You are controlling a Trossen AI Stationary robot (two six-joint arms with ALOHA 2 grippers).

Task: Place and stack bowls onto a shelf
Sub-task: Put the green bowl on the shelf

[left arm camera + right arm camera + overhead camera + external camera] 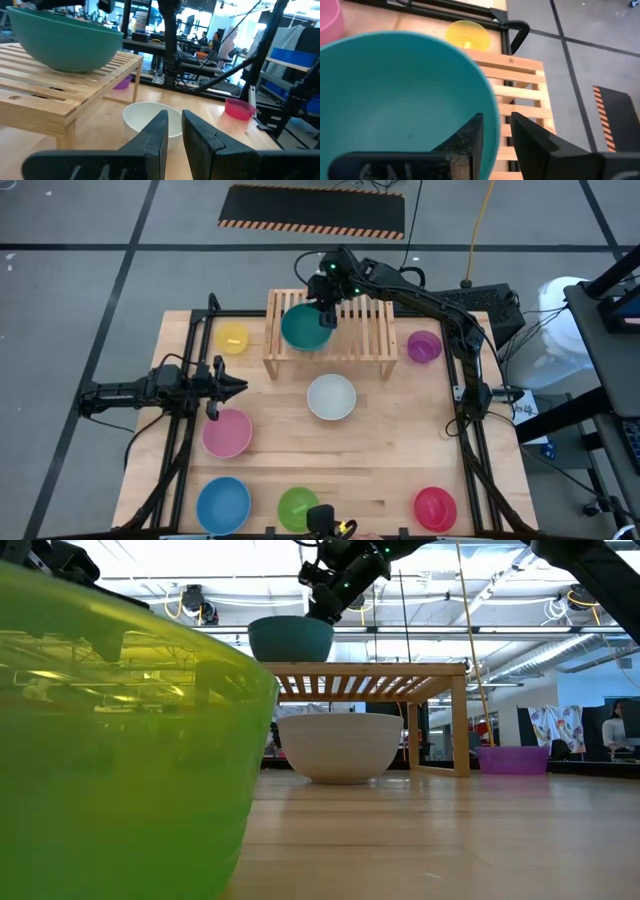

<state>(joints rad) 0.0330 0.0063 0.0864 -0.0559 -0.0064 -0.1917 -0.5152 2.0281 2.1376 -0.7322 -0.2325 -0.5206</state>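
The teal bowl (303, 328) (290, 638) stands level on its base on the left part of the light-wood shelf (365, 330) (380, 675). My right gripper (327, 315) (497, 120) hangs over the bowl's right rim, slightly open, with one finger inside the bowl and one outside. My left gripper (238, 387) (175, 117) hovers left of the white bowl (331, 397) and above the pink bowl (227, 432). Its fingers are shut to a narrow slit and hold nothing. My right gripper comes from above, slanting down, and straddles the teal bowl's rim (494, 125) on its right side. A strip of shelf slat shows between the rim and the outer finger (530, 140). Whether the inner finger (470, 137) touches the bowl's wall, I cannot tell.
The white bowl sits on the table in front of the shelf. The yellow bowl (233, 338) is left of the shelf and the purple bowl (424, 346) is right of it. Blue (222, 505), lime green (298, 508) and red (435, 507) bowls line the near edge. The shelf's right half is bare slats.
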